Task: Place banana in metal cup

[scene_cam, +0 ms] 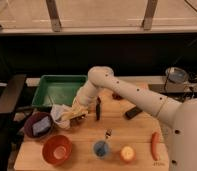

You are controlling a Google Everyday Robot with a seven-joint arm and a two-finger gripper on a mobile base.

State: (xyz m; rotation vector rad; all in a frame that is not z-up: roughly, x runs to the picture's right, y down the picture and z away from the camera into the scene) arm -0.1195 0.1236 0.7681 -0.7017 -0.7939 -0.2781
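The white arm reaches from the right of the frame down toward the left centre, ending in the hand (78, 113), which sits low over the wooden tabletop (137, 132) just below the green tray (59, 90). Its fingers are closed together on the banana (70, 114), a pale yellow curved piece showing at the fingertips. The white-and-blue cloth (58, 116) lies bunched just left of the hand. Farther left sits a dark bowl (38, 126), with the red bowl (57, 149) below it at lower left. Along the bottom edge stand the blue cup (101, 148) with a fork, the apple (126, 153) and the orange-red stick (154, 145). The metal cup cannot be made out for certain; the cloth and hand cover that area.
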